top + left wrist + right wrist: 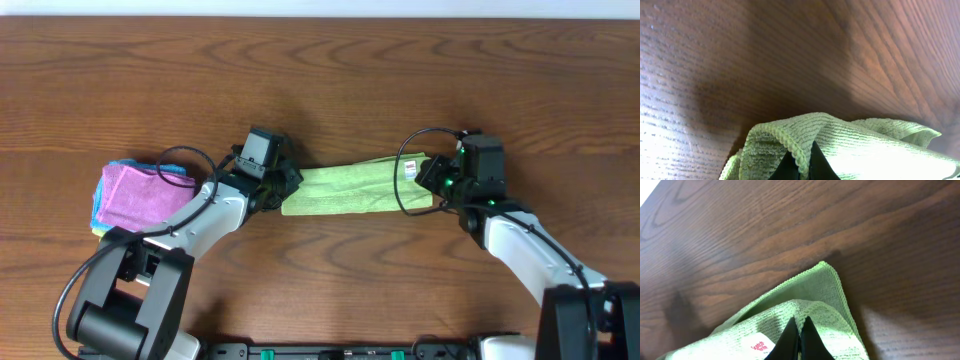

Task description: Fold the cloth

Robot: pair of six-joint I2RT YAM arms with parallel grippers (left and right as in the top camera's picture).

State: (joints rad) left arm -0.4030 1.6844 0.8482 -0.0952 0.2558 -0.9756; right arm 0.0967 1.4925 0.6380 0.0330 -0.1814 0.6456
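Observation:
The lime-green cloth lies stretched as a narrow band across the middle of the wooden table, folded over on itself. My left gripper is shut on the cloth's left end; in the left wrist view the stitched hem is pinched between my black fingertips. My right gripper is shut on the right end. In the right wrist view my fingertips pinch the hem of the upper layer, and the white tag with red print lies just left of them.
A stack of folded cloths, pink on top with blue beneath, sits at the left beside my left arm. Dark wood table extends behind the cloth. A black cable loops over my right wrist.

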